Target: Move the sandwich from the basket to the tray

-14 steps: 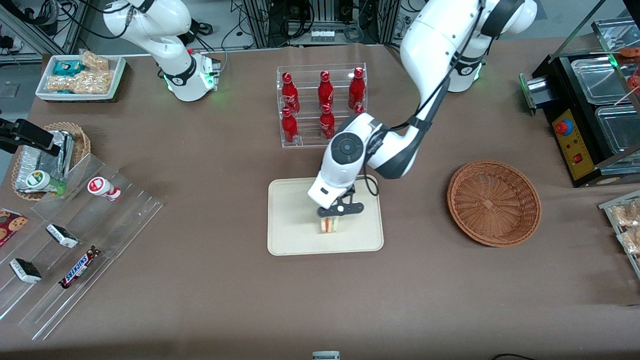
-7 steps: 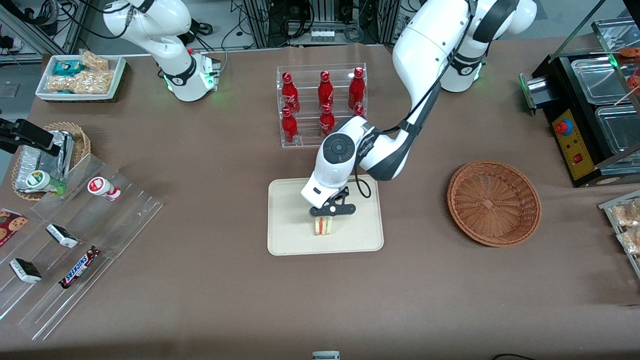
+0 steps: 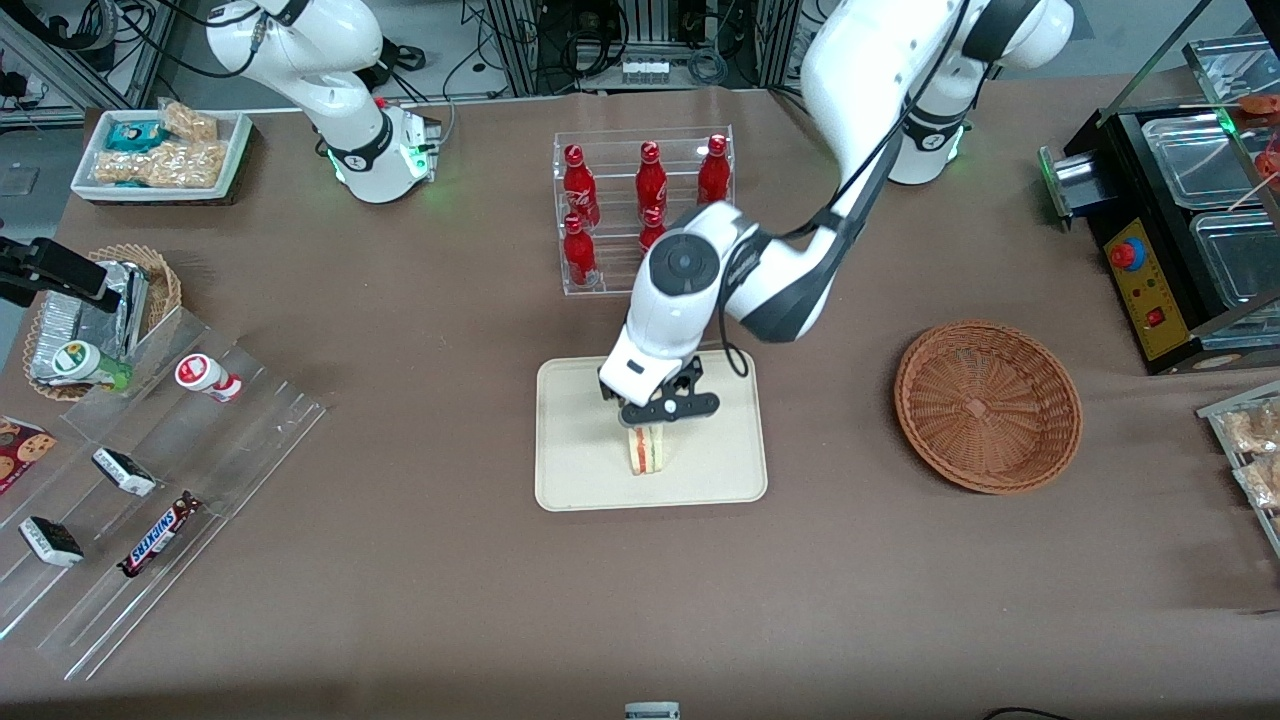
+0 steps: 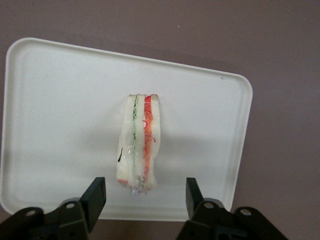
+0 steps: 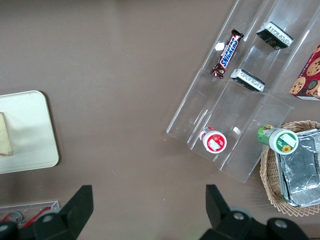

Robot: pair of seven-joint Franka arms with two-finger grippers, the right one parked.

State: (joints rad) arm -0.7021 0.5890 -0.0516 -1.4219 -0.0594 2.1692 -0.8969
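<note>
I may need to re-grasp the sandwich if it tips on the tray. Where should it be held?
Judging from its pose, come from above and pinch the two flat bread faces of the sandwich, which stands on edge on the tray. The open gripper, just above, already straddles that narrow width.

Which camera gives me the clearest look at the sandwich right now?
The left wrist view: the sandwich stands on its edge on the tray, unobstructed, with the open gripper above it and apart. The front view shows it partly covered by the gripper. The right wrist view catches only a bread sliver.
</note>
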